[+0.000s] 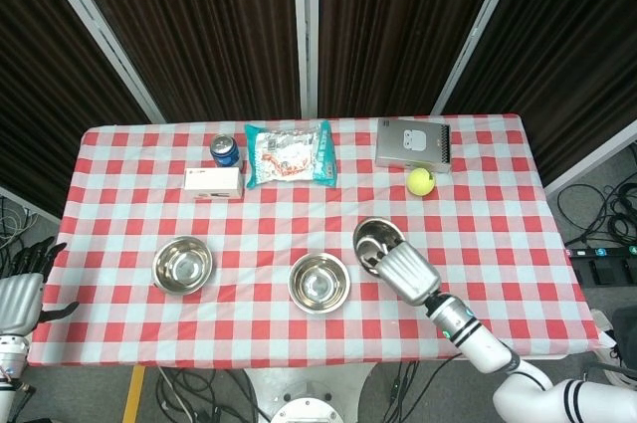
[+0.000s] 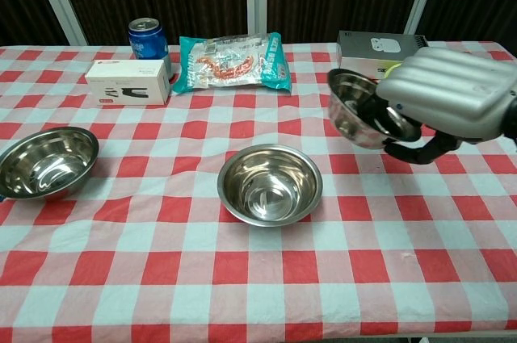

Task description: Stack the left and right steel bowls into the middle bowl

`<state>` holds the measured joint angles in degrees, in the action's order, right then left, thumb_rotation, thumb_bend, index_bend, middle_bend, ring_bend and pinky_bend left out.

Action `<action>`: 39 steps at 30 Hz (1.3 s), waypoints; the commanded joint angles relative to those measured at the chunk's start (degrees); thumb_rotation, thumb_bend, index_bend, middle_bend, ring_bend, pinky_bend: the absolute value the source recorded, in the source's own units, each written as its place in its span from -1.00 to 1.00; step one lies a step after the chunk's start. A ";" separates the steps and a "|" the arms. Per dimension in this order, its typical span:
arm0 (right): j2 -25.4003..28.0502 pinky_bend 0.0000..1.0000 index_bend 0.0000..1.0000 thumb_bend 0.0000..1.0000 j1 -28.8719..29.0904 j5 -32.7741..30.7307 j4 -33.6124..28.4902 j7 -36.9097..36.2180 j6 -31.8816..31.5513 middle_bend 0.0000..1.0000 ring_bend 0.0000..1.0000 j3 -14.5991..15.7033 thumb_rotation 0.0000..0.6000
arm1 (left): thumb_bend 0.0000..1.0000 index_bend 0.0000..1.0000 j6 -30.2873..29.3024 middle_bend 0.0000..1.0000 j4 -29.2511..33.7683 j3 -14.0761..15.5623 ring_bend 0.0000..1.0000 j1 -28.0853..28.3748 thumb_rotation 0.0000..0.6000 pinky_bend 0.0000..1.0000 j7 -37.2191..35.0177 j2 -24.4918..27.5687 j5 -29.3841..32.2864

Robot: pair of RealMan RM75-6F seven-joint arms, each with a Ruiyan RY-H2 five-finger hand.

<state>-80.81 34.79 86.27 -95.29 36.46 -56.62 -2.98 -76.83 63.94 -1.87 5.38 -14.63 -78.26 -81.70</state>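
The middle steel bowl (image 1: pixel 318 282) (image 2: pixel 270 184) sits upright near the table's front centre. My right hand (image 1: pixel 405 273) (image 2: pixel 448 97) grips the right steel bowl (image 1: pixel 375 242) (image 2: pixel 357 108) by its rim and holds it tilted in the air, just right of the middle bowl. The left steel bowl (image 1: pixel 182 265) (image 2: pixel 46 161) rests on the cloth at the left. My left hand (image 1: pixel 20 289) hangs off the table's left edge with fingers spread and nothing in it.
Along the back stand a blue can (image 1: pixel 225 151), a white box (image 1: pixel 213 182), a snack bag (image 1: pixel 290 154) and a grey box (image 1: pixel 414 144). A yellow-green tennis ball (image 1: pixel 420 181) lies right of centre. The red checked tablecloth (image 1: pixel 119 227) covers the table.
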 commanded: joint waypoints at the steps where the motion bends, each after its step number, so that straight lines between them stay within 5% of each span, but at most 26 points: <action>1: -1.88 0.12 0.44 -0.20 1.34 0.07 -1.24 1.77 1.52 0.23 0.27 -0.12 1.00 | -0.89 -0.68 0.09 -0.74 -0.06 -0.07 -0.90 -0.04 1.00 -0.81 -0.13 0.03 0.16; 17: -9.04 0.12 0.44 -0.20 5.93 -3.21 0.23 7.43 6.20 0.22 0.27 -0.75 1.00 | -0.89 -0.68 0.42 -0.74 -1.01 -0.43 -0.90 -0.09 1.00 -0.81 -0.72 -0.17 0.74; 20: -9.40 0.08 0.35 -0.43 6.97 -3.91 0.53 7.64 7.47 0.14 0.26 -0.81 1.00 | -0.89 -0.68 0.57 -0.74 -1.06 -0.57 -0.90 -0.14 1.00 -0.81 -0.91 -0.14 1.03; 23: -8.44 -0.04 0.02 -0.84 8.01 -4.64 -0.19 7.11 9.19 -0.10 0.14 -0.61 1.00 | -0.89 -0.68 0.43 -0.74 -1.11 -0.45 -0.90 -0.23 1.00 -0.81 -1.18 0.02 0.82; 28: -6.50 -0.15 -0.34 -0.97 8.71 -4.76 -1.85 6.39 8.79 -0.38 -0.08 -0.96 1.00 | -0.89 -0.68 0.72 -0.74 -1.34 -0.42 -0.90 -0.14 1.00 -0.81 -1.24 -0.09 0.83; 39: 6.98 -0.15 -0.41 -0.97 5.47 -4.41 -10.37 5.32 0.53 -0.40 -0.12 -2.72 1.00 | -0.89 -0.68 0.73 -0.74 -0.92 -0.32 -0.90 -0.12 1.00 -0.81 -0.70 0.06 0.66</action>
<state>-77.57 42.02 82.06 -103.20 42.68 -53.32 -5.34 -76.10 63.02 -2.19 5.25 -15.33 -78.21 -81.03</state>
